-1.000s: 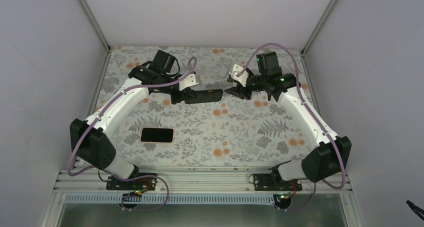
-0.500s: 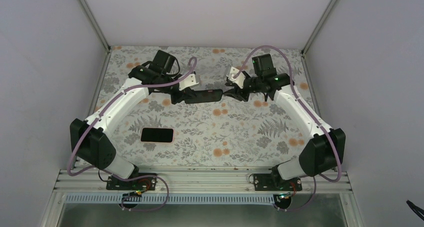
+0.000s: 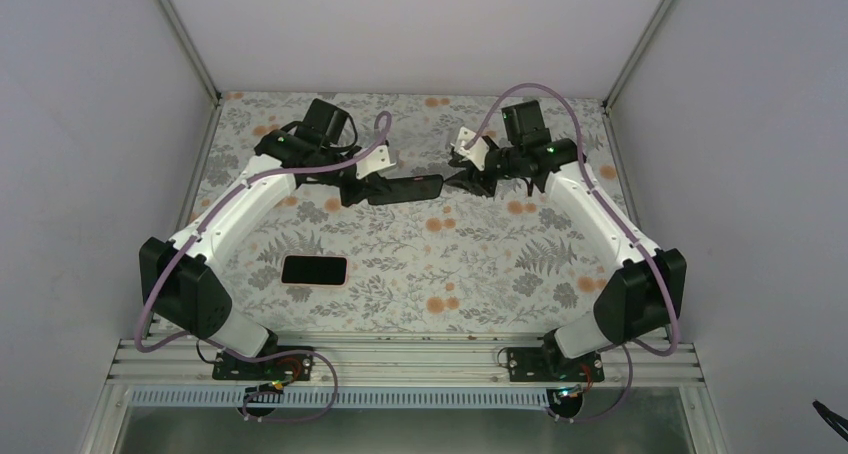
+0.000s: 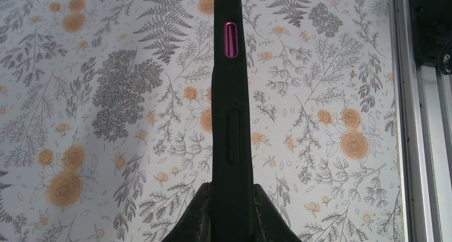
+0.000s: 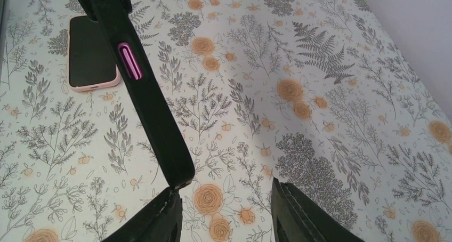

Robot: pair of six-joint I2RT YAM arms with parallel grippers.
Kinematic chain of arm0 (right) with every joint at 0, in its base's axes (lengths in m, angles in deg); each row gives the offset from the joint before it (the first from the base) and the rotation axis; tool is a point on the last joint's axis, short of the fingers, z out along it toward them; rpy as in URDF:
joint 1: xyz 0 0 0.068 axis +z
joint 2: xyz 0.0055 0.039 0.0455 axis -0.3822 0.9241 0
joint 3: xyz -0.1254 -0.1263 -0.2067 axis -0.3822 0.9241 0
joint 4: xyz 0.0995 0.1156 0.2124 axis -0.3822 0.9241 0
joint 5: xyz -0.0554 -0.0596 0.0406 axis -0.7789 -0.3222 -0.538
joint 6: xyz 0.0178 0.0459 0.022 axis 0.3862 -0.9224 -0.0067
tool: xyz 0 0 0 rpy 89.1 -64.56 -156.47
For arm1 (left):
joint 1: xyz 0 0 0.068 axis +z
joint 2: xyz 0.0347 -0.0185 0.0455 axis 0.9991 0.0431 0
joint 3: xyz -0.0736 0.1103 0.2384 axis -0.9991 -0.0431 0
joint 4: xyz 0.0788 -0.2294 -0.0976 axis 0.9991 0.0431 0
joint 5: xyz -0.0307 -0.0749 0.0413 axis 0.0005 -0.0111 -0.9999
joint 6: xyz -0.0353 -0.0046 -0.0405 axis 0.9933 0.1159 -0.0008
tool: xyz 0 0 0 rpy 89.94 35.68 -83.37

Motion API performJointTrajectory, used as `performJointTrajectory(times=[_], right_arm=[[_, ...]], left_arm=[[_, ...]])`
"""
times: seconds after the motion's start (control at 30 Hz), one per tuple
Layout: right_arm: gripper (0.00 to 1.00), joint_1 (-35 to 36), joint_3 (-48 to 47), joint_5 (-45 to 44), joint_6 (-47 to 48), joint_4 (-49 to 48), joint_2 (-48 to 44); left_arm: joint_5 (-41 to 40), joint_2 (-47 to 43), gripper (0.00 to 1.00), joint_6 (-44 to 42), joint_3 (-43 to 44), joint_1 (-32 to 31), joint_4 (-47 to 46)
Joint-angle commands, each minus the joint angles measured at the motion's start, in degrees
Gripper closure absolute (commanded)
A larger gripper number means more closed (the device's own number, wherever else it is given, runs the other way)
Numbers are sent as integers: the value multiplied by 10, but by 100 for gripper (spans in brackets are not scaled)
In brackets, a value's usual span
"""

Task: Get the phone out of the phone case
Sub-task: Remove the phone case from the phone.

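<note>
Your left gripper [image 4: 229, 212] clamps the case [image 4: 229, 93] edge-on, up off the table's far middle. Your right gripper [image 5: 224, 215] gapes at its free end. The case is likely light and rubbery, so pinch that end lip and peel.

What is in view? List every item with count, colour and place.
black case: one, black with a pink side button, held in the air over the far middle of the table; whether a phone is inside cannot be told
phone: one, black screen with pink edge, flat on the table, near left
table cover: one, pale with grey and orange flowers, over the table
metal rail: one, silver, near edge
left arm, right arm: two, white and black
left fingers: two, black, shut on the black case
right fingers: two, black, open, at its free end
</note>
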Motion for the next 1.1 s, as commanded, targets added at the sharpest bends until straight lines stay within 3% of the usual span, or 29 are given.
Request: performJointTrajectory(times=[0.0,0.67,1.07], right_arm=[[55,5,-35,26,-12,-21,12],[53,5,13,-4,5,1,-34],[53,5,14,1,9,-2,-29]], left_arm=[[47,-6,98,-9,6,-9,-7],[1,-19,98,-3,6,-8,-21],[14,-7,98,-5,17,-8,-15]])
